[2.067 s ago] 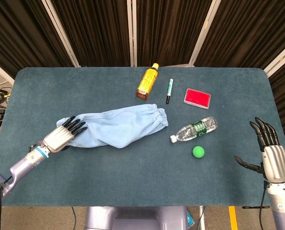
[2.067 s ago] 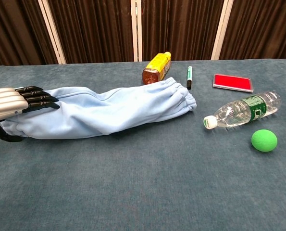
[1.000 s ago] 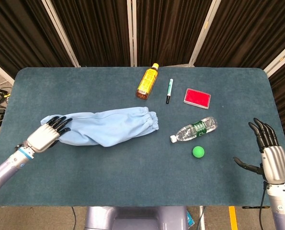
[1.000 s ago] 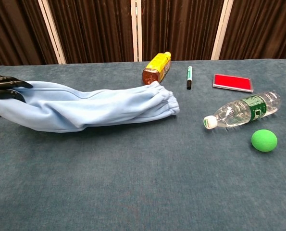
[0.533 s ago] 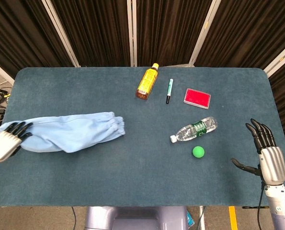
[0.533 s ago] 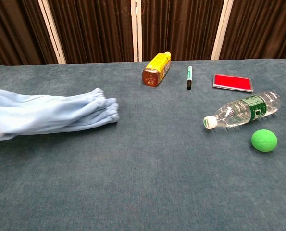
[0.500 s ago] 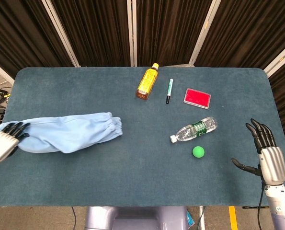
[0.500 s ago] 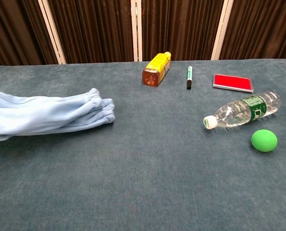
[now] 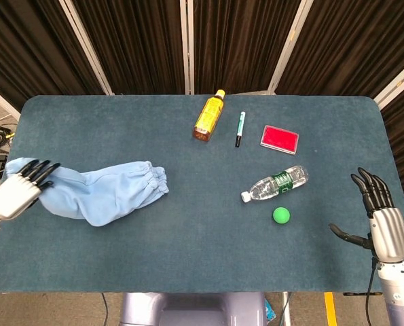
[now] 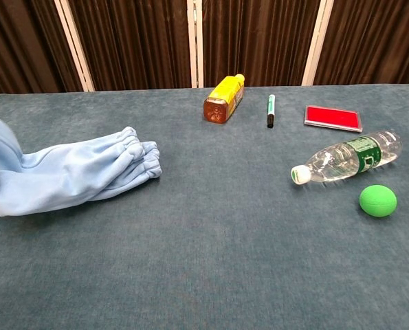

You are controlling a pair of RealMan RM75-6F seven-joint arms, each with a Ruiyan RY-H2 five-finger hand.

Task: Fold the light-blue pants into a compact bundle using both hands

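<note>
The light-blue pants [image 9: 100, 191] are gripped at one end by my left hand [image 9: 17, 192]; I should carry it over toward the cuffs while my open, empty right hand [image 9: 381, 224] stays at the right.

The light-blue fabric pants [image 9: 100, 191] lie along the left part of the dark felt-covered table [image 9: 188, 258], their gathered cuffs [image 10: 139, 159] pointing toward the middle. The silver-and-black left hand [image 9: 15, 191] sits at the table's left edge, on the pants' left end. At the far side, from left to right, lie the orange drink bottle with a yellow cap [image 9: 208, 115], the green-and-black marker pen [image 9: 240, 129] and the flat red rectangular case [image 9: 280, 138]. The clear plastic water bottle [image 9: 276, 183] lies nearer, right of centre, with the small green ball [image 9: 281, 215] just in front of it. The silver-and-black right hand [image 9: 381, 221] stands at the right edge, well apart from the ball.
</note>
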